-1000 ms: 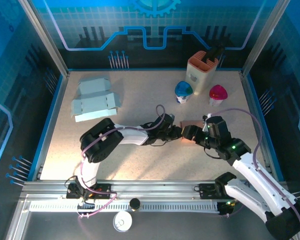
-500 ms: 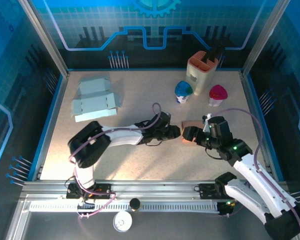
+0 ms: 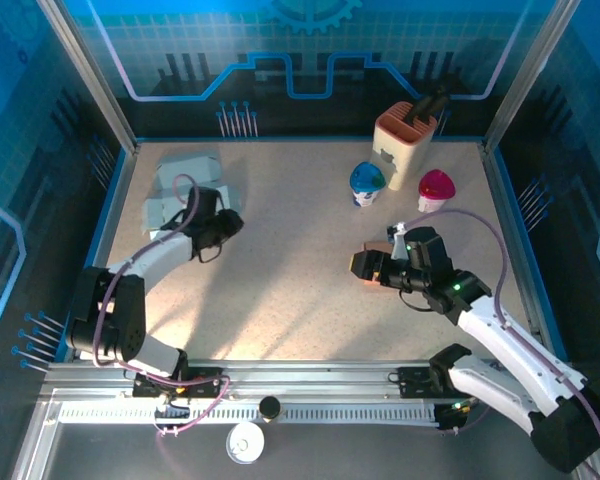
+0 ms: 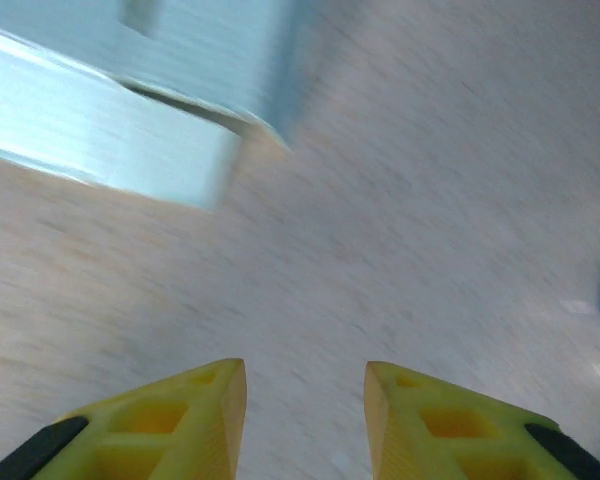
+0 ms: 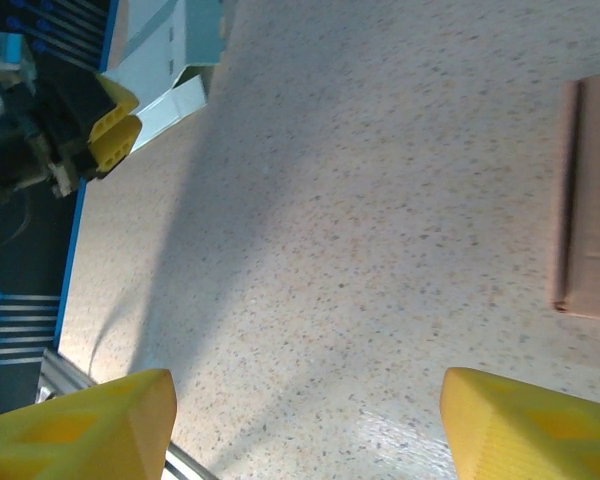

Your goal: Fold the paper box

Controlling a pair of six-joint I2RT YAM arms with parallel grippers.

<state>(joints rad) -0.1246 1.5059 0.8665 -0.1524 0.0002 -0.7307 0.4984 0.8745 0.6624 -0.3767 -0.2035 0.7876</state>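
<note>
The box [image 3: 175,175] lay flat and unfolded, no flap raised, so all the folding remained to do. The left gripper [image 4: 305,370] hung just beside its right edge, jaws apart and empty. The right gripper [image 5: 308,390] stood well right of it, wide open, holding nothing.

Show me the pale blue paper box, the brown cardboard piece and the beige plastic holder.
pale blue paper box [image 3: 185,170], overhead view, upper panel.
brown cardboard piece [image 5: 592,200], right wrist view, flat face.
beige plastic holder [image 3: 402,140], overhead view, front wall.
</note>
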